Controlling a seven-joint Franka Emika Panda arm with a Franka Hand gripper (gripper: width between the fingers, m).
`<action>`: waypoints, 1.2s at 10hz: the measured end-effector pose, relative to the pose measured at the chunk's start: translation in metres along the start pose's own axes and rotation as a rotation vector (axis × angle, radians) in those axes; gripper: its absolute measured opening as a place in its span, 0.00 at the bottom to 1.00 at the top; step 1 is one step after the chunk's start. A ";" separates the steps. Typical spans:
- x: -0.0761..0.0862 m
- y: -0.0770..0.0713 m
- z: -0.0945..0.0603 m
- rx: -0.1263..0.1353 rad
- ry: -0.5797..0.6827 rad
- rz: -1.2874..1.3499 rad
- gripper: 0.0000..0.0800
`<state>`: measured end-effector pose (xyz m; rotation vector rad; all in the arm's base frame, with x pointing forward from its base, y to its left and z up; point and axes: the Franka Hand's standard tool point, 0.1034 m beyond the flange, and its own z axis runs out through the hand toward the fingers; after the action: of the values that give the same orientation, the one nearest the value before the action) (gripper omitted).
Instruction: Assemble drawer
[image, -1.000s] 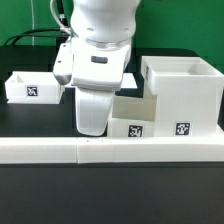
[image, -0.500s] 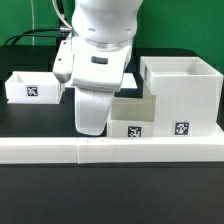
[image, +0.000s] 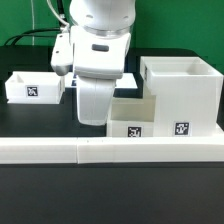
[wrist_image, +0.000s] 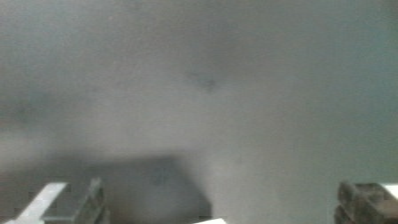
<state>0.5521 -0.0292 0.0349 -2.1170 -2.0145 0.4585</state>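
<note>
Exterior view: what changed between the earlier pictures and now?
The white robot arm rose a little. Nothing was visibly grasped or released. The tall white boxy plastic case, the small white tray beside it, the other small white tray at the exterior view's left and the long low white rail stayed put.

White robot arm (image: 97, 55) low beside tray (image: 133, 113) and tall case (image: 186, 90)
</note>
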 end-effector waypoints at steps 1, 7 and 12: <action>0.000 0.000 0.000 0.001 0.000 0.000 0.81; -0.012 0.016 -0.044 0.032 -0.015 -0.017 0.81; -0.010 0.026 -0.035 0.050 -0.009 -0.029 0.81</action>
<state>0.5878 -0.0378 0.0599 -2.0573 -2.0146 0.5083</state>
